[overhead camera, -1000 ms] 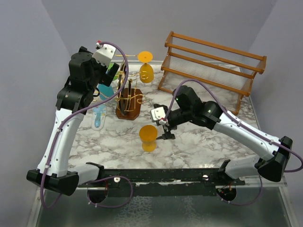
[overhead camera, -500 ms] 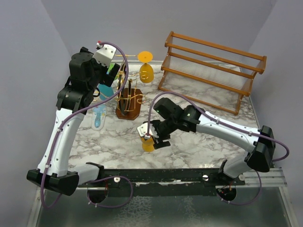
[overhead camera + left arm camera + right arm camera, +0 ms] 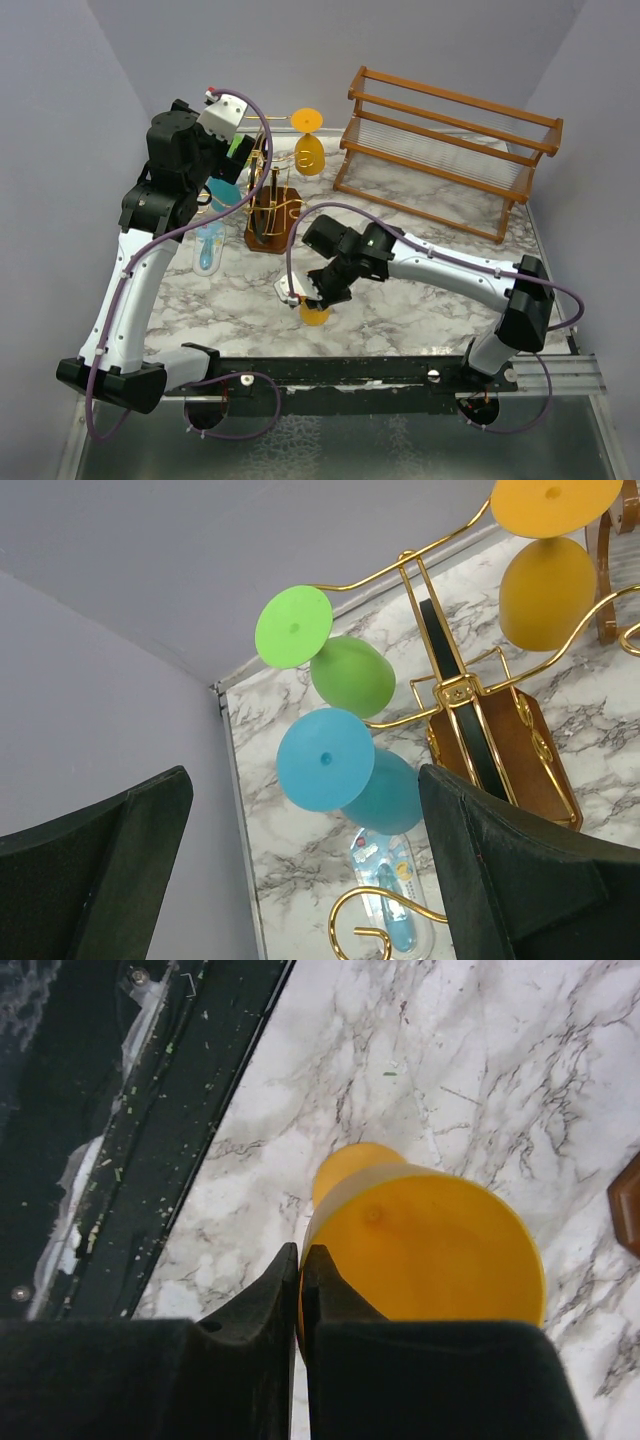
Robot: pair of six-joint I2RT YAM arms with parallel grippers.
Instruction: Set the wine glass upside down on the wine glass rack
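— Position?
— Orange wine glass [image 3: 420, 1250] on the table [image 3: 420, 220] by the front edge, apart from the gold rack [image 3: 270, 235].
— Claws?
— My right claw [image 3: 300, 1260] pinched narrow at its rim, grip unclear; left claw [image 3: 305, 780] wide.

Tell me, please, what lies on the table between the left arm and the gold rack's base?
A blue packet lies flat there, left of the base; the top view shows it best.

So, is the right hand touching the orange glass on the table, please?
Touching: in the right wrist view, the right hand pinches the edge of the orange glass.
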